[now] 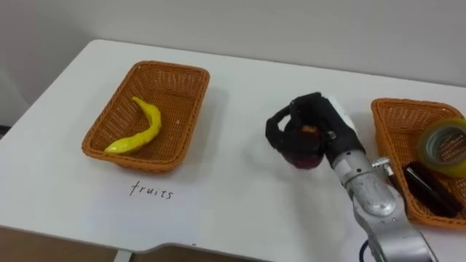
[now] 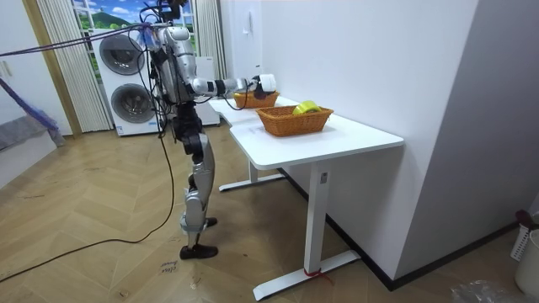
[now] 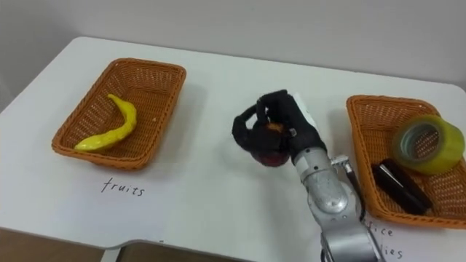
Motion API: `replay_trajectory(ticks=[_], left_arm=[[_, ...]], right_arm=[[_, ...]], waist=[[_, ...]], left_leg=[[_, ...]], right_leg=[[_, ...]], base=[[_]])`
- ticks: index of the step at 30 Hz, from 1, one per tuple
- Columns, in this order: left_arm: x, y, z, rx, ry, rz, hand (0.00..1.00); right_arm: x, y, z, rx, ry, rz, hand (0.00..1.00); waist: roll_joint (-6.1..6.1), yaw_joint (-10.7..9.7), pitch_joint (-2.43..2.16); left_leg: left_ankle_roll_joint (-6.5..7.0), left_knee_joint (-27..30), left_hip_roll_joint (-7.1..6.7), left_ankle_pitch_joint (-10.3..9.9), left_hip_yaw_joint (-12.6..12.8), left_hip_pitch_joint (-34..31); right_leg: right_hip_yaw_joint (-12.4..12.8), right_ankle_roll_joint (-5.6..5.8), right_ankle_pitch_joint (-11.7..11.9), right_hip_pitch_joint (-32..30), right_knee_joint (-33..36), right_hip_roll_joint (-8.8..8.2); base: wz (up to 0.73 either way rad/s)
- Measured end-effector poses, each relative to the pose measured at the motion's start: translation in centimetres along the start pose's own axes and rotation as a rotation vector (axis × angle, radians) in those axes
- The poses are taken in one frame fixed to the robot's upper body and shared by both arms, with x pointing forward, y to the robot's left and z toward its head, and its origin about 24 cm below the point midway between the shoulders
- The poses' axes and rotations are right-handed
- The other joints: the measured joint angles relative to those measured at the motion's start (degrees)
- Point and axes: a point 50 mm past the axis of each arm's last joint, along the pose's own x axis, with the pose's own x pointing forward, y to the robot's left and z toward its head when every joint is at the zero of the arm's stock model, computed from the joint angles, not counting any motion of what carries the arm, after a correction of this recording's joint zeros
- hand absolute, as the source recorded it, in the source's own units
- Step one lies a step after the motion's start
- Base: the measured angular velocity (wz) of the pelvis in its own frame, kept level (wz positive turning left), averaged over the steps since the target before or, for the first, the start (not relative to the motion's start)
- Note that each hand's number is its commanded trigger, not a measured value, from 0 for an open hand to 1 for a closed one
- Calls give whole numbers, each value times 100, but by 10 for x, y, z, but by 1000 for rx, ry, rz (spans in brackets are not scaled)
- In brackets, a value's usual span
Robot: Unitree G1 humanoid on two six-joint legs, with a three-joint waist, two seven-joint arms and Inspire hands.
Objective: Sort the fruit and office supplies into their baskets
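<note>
My right hand (image 1: 309, 124) (image 3: 280, 120) hangs over the middle of the white table (image 1: 240, 94), fingers curled round a dark red apple (image 1: 304, 149) (image 3: 270, 151). To its left stands the fruit basket (image 1: 116, 109) (image 3: 87, 102) with a yellow banana (image 1: 142, 129) (image 3: 109, 127) inside and the word "fruits" written on the table in front of it. On the right, the second basket (image 1: 386, 120) (image 3: 360, 116) holds a roll of yellowish tape (image 1: 445, 145) (image 3: 428, 144) and a dark oblong object (image 1: 429, 191) (image 3: 400, 185). In the room view I stand at the table's long side, right arm stretched out over it (image 2: 253, 82).
A white wall runs behind the table's far edge. The front edge of the table (image 1: 182, 244) lies close below the fruit basket. In the room view, stacked washing machines (image 2: 126, 80) stand behind me and wood floor lies all around.
</note>
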Motion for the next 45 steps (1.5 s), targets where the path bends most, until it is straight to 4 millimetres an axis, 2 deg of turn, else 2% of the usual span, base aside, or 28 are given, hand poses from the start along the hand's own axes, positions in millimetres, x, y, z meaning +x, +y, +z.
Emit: replay_trajectory(ticks=[3, 4, 6, 8, 12, 14, 16, 18, 20, 22, 23, 24, 25, 26, 28, 30, 32, 33, 35, 40, 43, 44, 45], left_arm=[[1, 1, 3, 2, -8, 2, 0], [1, 1, 3, 3, -9, 2, 0], [1, 1, 4, 23, -14, 0, 0], [1, 1, 4, 32, -13, -3, 0], [2, 2, 10, 43, -31, 0, 0], [2, 2, 11, 62, -31, 0, 0], [2, 2, 12, 68, -36, 1, 0], [2, 2, 12, 85, -40, 3, 0], [1, 1, 10, 90, -34, 0, 0], [1, 1, 8, 97, -26, -8, 0], [0, 1, 4, 108, -9, -14, 0], [0, 1, 2, 112, -2, -17, 0], [-1, 1, -1, 127, 10, -21, 0], [-1, 2, -3, 139, 21, -27, 0], [-2, 4, -7, 152, 34, -32, 0], [-3, 4, -9, 196, 33, -39, 0], [-3, 4, -10, 223, 30, -44, 0], [-3, 5, -9, 234, 25, -43, 0], [-2, 7, -8, 237, 25, -53, 0], [-1, 7, -3, 260, 2, -81, 0], [-2, 5, -3, 265, 1, -90, 0], [-2, 4, -4, 270, -1, -94, 0], [-2, 3, -3, 271, -3, -97, 0]], right_arm=[[15, -5, 20, -13, -74, -9, 100], [17, -6, 23, -14, -86, -10, 100], [24, -7, 35, -22, -126, 1, 100], [31, -8, 46, -26, -163, 14, 100], [44, -10, 71, -15, -241, 26, 100], [48, -10, 79, -22, -263, 28, 100], [53, -10, 82, -24, -266, 26, 100], [61, -11, 80, -14, -245, 25, 100], [64, -9, 76, -16, -223, 28, 100], [65, -6, 71, -17, -202, 35, 100], [65, -5, 69, -21, -190, 39, 100], [66, -4, 67, -23, -182, 43, 100], [69, -2, 65, -27, -166, 48, 100], [71, -1, 62, -13, -147, 41, 100], [75, 4, 58, 10, -118, 42, 100], [79, 8, 49, 6, -69, 35, 100], [84, 9, 40, 9, -20, 23, 100], [87, 8, 36, 0, 4, 9, 100], [92, 8, 31, -16, 43, -10, 100], [94, 8, 19, -38, 99, -27, 100], [93, 6, 14, -41, 115, -51, 100], [94, 5, 12, -43, 123, -61, 11], [93, 4, 12, -44, 125, -71, 0]], waist=[[-115, 66, 54], [-144, 91, 47], [-286, 193, 1], [-345, 257, 2], [-422, 357, 8], [-422, 473, 19], [-417, 490, 30], [-433, 640, 60], [-456, 641, 78], [-500, 726, 69], [-513, 783, 83], [-539, 805, 71], [-544, 847, 77], [-588, 952, 67], [-630, 1097, 80], [-666, 1195, 85], [-667, 1355, 109], [-709, 1452, 140], [-734, 1562, 164], [-740, 1720, 162], [-709, 1823, 185], [-706, 1854, 187], [-691, 1855, 197]], left_leg=[[-5, -12, 0, 5, -3, -15], [-5, -13, 0, 5, 0, -20], [-3, -31, 3, 7, 6, -73], [0, -30, 1, 8, 3, -83], [5, 4, -21, 12, -127, -99], [5, 14, -26, 12, -188, -99], [8, 17, -45, 17, -273, -83], [9, 15, -42, 18, -313, -68], [8, 31, -64, 20, -418, -93], [8, 32, -82, 20, -520, -103], [8, 33, -105, 20, -583, -137], [8, 37, -113, 20, -607, -150], [8, 46, -129, 21, -662, -179], [6, 50, -134, 24, -697, -187], [1, 56, -142, 27, -758, -202], [3, 131, -221, 31, -966, -260], [9, 150, -249, 34, -1062, -290], [9, 164, -270, 38, -1134, -337], [8, 235, -312, 38, -1260, -443], [23, 388, -431, 47, -1541, -660], [42, 432, -451, 59, -1542, -704], [49, 437, -498, 63, -1562, -715], [57, 450, -527, 68, -1632, -733]], right_leg=[[9, 0, 0, -30, 1, -1], [9, 0, 0, -40, 1, -1], [7, 0, 0, -104, 2, 0], [5, 0, 0, -118, -2, -1], [-163, 0, 0, -94, 1, -12], [-201, 0, 0, -73, -4, -11], [-300, 0, 0, -16, -4, -19], [-363, 1, -1, 14, -8, -19], [-524, 3, -2, 49, -8, -26], [-573, 17, -11, 67, -8, -32], [-692, 42, -26, 75, -8, -46], [-739, 50, -31, 83, -7, -51], [-827, 66, -41, 87, -5, -59], [-852, 72, -45, 77, -5, -60], [-908, 81, -50, 85, -5, -58], [-1081, 113, -70, 154, -5, -81], [-1101, 129, -81, 166, -5, -91], [-1166, 135, -84, 155, -7, -92], [-1315, 138, -86, 142, -9, -98], [-1574, 141, -88, 123, -7, -124], [-1712, 172, -107, 131, 1, -164], [-1748, 224, -138, 132, 0, -193], [-1784, 239, -148, 139, -6, -205]], base=[[0], [-4], [0], [0], [19], [15], [24], [9], [28], [24], [16], [25], [22], [25], [22], [51], [41], [32], [40], [36], [15], [13], [13]])
